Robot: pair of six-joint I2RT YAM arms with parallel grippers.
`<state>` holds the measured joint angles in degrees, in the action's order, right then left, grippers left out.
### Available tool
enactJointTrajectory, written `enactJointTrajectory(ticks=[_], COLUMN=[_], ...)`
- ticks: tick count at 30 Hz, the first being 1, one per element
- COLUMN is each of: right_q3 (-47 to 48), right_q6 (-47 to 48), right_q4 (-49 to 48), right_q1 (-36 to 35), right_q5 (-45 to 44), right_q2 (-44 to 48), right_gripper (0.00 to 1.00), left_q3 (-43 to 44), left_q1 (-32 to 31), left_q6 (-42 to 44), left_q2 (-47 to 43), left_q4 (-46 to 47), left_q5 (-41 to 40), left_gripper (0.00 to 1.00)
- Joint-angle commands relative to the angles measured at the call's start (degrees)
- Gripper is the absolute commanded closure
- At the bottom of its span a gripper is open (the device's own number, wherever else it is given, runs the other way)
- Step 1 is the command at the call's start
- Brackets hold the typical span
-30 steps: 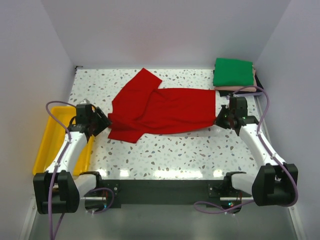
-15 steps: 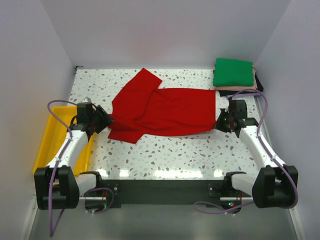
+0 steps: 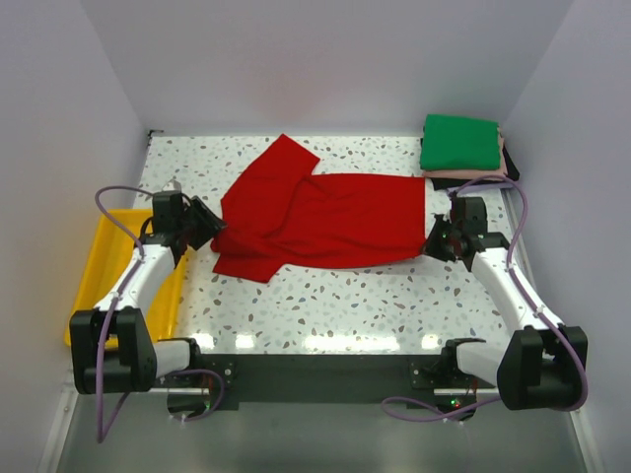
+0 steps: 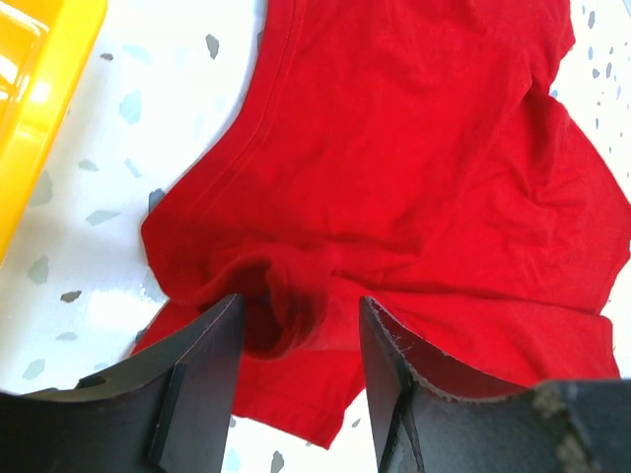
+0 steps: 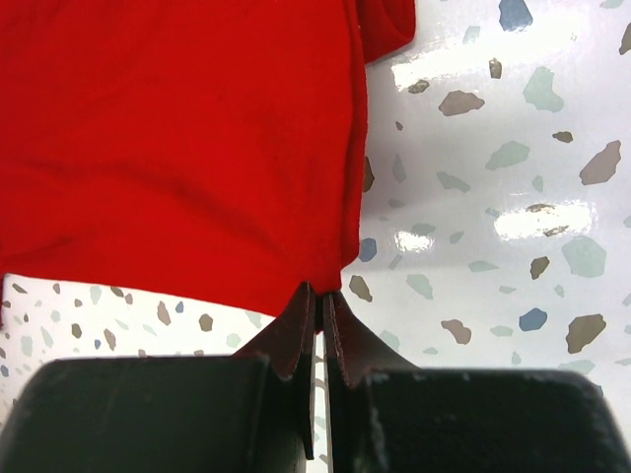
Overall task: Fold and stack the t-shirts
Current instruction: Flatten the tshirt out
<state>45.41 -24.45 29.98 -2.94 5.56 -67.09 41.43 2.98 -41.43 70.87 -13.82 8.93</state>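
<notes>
the red t-shirt (image 3: 325,222) lies crumpled on the counter (image 3: 345,296). our right tool (image 5: 317,296) is pinched closed on its hem corner. our left tool (image 4: 299,315) stands wide astride a bunched fold. we fear it grabs extra layers, or the thin corner slips under tension.

The bright red cloth t-shirt (image 3: 325,222) looks soft, matt and creased, with a stitched hem. The white speckled stone-look tabletop (image 3: 325,296) is smooth and glossy, mirroring lights. At eight o'clock the yellow plastic tray (image 3: 91,286) shines. At one o'clock the folded green cloth shirt (image 3: 459,143) is matt. The left gripper (image 4: 298,307) has matt black plastic fingers (image 4: 394,384), one edge finely toothed.
</notes>
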Motion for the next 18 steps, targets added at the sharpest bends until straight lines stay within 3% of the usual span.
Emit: enactJointTrajectory(ticks=[1,18], right_q3=[-0.32,-0.58], right_q6=[0.8,0.72], right_q4=[-0.27,-0.71], right_q1=[0.04,0.04], right_q5=[0.5,0.5], right_q2=[0.73,0.73], right_gripper=[1.0,1.0], left_q3=[3.04,1.99], left_q1=[0.27,-0.08], left_q6=[-0.41,-0.67], left_q2=[1.63,2.69], left_q4=[3.37,4.77], left_q5=[0.21,1.53], left_gripper=[0.46,0.66])
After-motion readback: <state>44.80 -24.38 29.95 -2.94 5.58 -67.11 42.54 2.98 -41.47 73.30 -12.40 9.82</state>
